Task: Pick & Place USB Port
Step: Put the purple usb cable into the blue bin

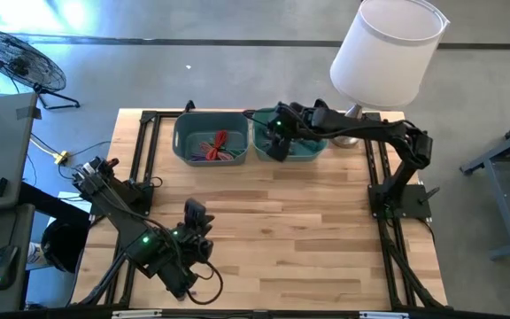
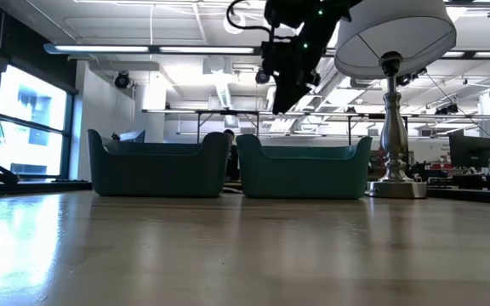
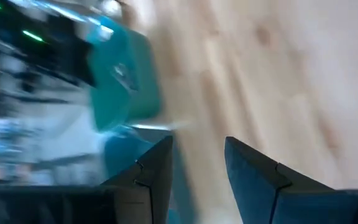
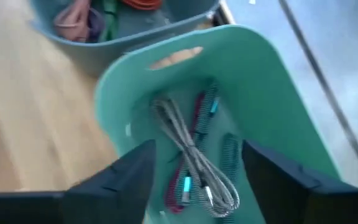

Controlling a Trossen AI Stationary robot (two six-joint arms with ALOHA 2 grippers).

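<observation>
My left hand moves above the left part of the desk, fingers apart, nothing between them. My right hand hovers above the teal bin, fingers spread, empty. The grey braided cable lies coiled inside, tangled with a red cable. Risk: a descent could snag both together, or tip the light bin. I can make out the braided cable's metal plug. The blue-grey bin beside it holds other cables, indistinct.

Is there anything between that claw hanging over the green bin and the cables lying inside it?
Nothing. The right wrist view shows the right gripper open above the teal bin, with only air between it and the braided cable on the bin's floor.
</observation>
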